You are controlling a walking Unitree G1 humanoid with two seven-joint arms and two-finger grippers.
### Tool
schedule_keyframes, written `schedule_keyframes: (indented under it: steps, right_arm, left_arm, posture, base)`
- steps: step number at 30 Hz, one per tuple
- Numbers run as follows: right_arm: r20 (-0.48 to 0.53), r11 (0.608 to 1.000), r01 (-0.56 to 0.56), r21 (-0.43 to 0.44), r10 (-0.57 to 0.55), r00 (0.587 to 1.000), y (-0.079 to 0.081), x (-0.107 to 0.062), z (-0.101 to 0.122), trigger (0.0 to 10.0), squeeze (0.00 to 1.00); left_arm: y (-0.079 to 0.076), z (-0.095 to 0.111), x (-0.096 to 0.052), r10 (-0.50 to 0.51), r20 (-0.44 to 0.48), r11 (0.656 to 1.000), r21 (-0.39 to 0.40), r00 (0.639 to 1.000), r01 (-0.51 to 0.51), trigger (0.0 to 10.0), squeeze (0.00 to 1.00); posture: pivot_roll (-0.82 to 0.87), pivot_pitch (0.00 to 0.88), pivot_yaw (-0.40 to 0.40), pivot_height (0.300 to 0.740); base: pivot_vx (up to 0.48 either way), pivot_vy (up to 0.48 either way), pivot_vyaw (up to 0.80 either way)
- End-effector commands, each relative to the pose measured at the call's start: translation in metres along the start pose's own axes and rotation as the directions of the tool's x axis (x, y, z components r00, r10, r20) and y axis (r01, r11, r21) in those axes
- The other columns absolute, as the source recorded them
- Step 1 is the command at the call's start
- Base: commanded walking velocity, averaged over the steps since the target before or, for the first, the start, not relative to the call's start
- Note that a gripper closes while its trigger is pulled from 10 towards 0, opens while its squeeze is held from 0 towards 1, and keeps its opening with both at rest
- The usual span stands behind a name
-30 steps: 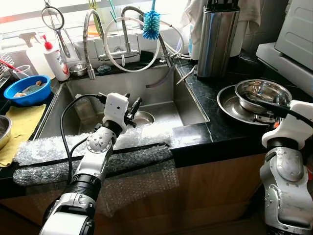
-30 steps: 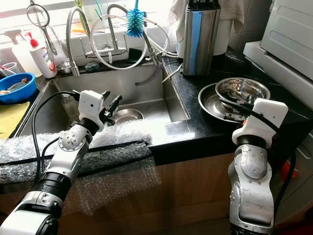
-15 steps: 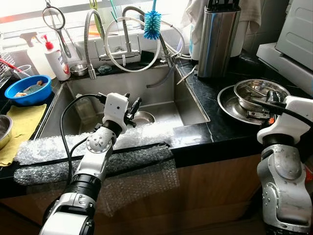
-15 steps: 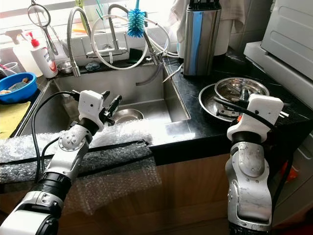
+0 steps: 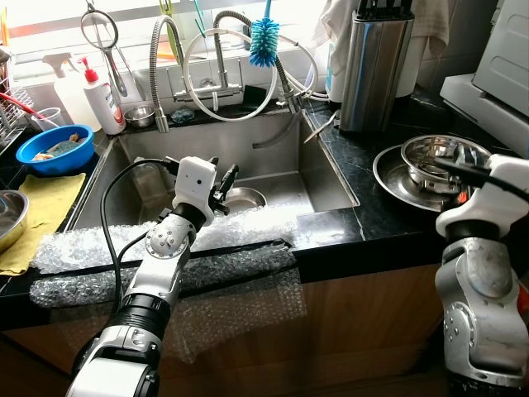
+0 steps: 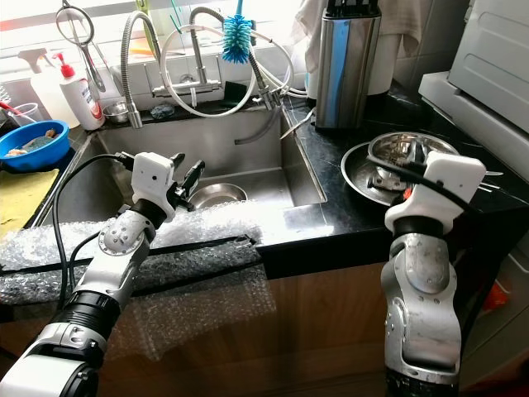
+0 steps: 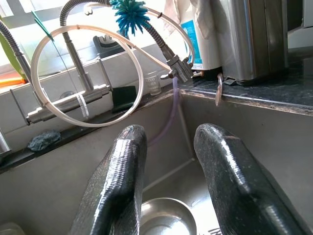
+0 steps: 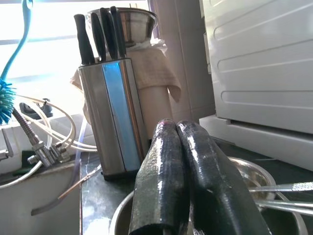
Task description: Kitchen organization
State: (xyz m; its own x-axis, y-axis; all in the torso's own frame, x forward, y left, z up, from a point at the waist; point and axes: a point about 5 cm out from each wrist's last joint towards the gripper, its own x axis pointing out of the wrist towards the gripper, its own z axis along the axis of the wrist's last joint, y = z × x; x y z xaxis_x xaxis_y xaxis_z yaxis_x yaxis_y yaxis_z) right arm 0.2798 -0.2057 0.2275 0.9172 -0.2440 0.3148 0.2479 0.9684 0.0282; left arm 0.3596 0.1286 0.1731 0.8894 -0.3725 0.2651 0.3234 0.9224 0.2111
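Note:
A steel bowl point(image 5: 442, 153) holding utensils sits on a steel plate point(image 5: 393, 178) on the black counter right of the sink point(image 5: 140, 178). My right gripper point(image 8: 175, 125) hovers just above this bowl, its fingers pressed together and empty. My left gripper point(image 7: 168, 134) is held over the sink's front edge, open, with nothing between its fingers point(image 5: 225, 178). It points at a small steel bowl point(image 5: 246, 198) on the sink floor. A steel knife block point(image 5: 372, 66) stands behind the plate.
Bubble wrap point(image 5: 107, 248) drapes the counter's front edge under my left arm. A blue bowl point(image 5: 54, 149), soap bottle point(image 5: 103, 103) and yellow cloth point(image 5: 37, 207) are at the left. A coiled tap hose with a blue brush point(image 5: 264, 41) hangs behind the sink. A white appliance point(image 5: 504, 58) stands far right.
The camera has shifted a little. My right wrist has risen slightly over the steel bowl. The left arm holds its place.

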Motion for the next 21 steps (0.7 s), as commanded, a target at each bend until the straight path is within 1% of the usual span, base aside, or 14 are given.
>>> schedule_keyframes:
  steps: [1, 8, 9, 10, 11, 14, 16, 17, 18, 19, 20, 21]
  right_arm:
    - [0.047, 1.0, -0.018, 0.012, 0.018, 0.999, 0.004, 0.002, 0.012, 10.0, 0.0]
    - [0.085, 1.0, 0.012, -0.01, -0.011, 0.996, 0.003, 0.008, 0.026, 10.0, 0.0]
    - [0.094, 1.0, 0.006, -0.012, -0.005, 0.996, 0.004, 0.009, 0.029, 2.8, 0.0]
    - [0.101, 1.0, 0.0, -0.015, 0.002, 0.995, 0.005, 0.01, 0.031, 2.8, 0.0]
    - [0.105, 1.0, -0.008, -0.015, 0.009, 0.994, 0.006, 0.01, 0.032, 0.0, 0.0]
    - [0.11, 1.0, -0.025, -0.016, 0.027, 0.994, 0.009, 0.012, 0.035, 0.0, 0.0]
    - [0.111, 0.996, -0.093, -0.003, 0.093, 0.989, 0.017, 0.014, 0.037, 0.0, 0.0]
    - [0.072, 0.984, -0.175, 0.04, 0.172, 0.982, 0.026, 0.014, 0.032, 0.0, 0.0]
    - [0.026, 0.978, -0.2, 0.058, 0.199, 0.98, 0.031, 0.014, 0.026, 0.0, 0.0]
    - [0.026, 0.978, -0.2, 0.058, 0.199, 0.98, 0.031, 0.014, 0.026, 0.0, 0.0]
    - [-0.014, 0.969, -0.225, 0.105, 0.228, 0.974, 0.036, 0.014, 0.02, 0.0, 0.0]
    - [-0.032, 0.962, -0.235, 0.142, 0.241, 0.97, 0.039, 0.013, 0.018, 0.0, 0.0]
  left_arm:
    - [0.007, 0.006, 0.003, 0.016, 0.016, 1.0, 0.022, 1.0, -0.017, 10.0, 0.0]
    - [0.005, 0.006, 0.003, 0.015, 0.019, 1.0, 0.012, 1.0, -0.015, 10.0, 0.0]
    - [0.005, 0.005, 0.003, 0.016, 0.019, 1.0, 0.009, 1.0, -0.016, 10.0, 0.0]
    - [0.004, 0.005, 0.003, 0.017, 0.02, 1.0, 0.008, 1.0, -0.017, 10.0, 0.0]
    - [0.004, 0.005, 0.003, 0.019, 0.02, 1.0, 0.006, 1.0, -0.019, 10.0, 0.0]
    - [0.005, 0.006, 0.003, 0.028, 0.022, 1.0, -0.002, 0.999, -0.028, 10.0, 0.0]
    - [0.006, 0.006, 0.003, 0.043, 0.023, 0.999, -0.014, 0.999, -0.043, 10.0, 0.0]
    - [0.006, 0.005, 0.003, 0.045, 0.022, 0.999, -0.016, 0.999, -0.045, 10.0, 0.0]
    - [0.004, 0.005, 0.003, 0.044, 0.022, 0.999, -0.017, 0.999, -0.044, 10.0, 0.0]
    - [0.004, 0.005, 0.003, 0.044, 0.022, 0.999, -0.017, 0.999, -0.044, 10.0, 0.0]
    - [0.003, 0.005, 0.003, 0.041, 0.023, 0.999, -0.018, 0.999, -0.041, 10.0, 0.0]
    - [0.001, 0.005, 0.004, 0.039, 0.024, 0.999, -0.019, 0.999, -0.039, 10.0, 0.0]
  posture:
    - [-0.21, 0.0, 0.056, 0.74]
    - [-0.22, 0.0, 0.053, 0.74]
    - [-0.22, 0.0, 0.052, 0.74]
    - [-0.22, 0.0, 0.052, 0.74]
    - [-0.22, 0.0, 0.052, 0.74]
    - [-0.21, 0.0, 0.048, 0.74]
    - [-0.22, 0.0, 0.048, 0.74]
    - [-0.22, 0.0, 0.048, 0.74]
    - [-0.22, 0.0, 0.047, 0.74]
    - [-0.22, 0.0, 0.047, 0.74]
    - [-0.21, 0.0, 0.046, 0.74]
    - [-0.21, 0.0, 0.045, 0.74]
  base:
    - [0.0, 0.0, 0.0]
    - [0.0, 0.0, 0.0]
    - [0.0, 0.0, 0.0]
    - [0.0, 0.0, 0.0]
    - [0.0, 0.0, 0.0]
    - [0.0, 0.0, 0.0]
    - [0.0, 0.0, 0.0]
    - [0.0, 0.0, 0.0]
    - [0.0, 0.0, 0.0]
    - [0.0, 0.0, 0.0]
    - [0.0, 0.0, 0.0]
    - [0.0, 0.0, 0.0]
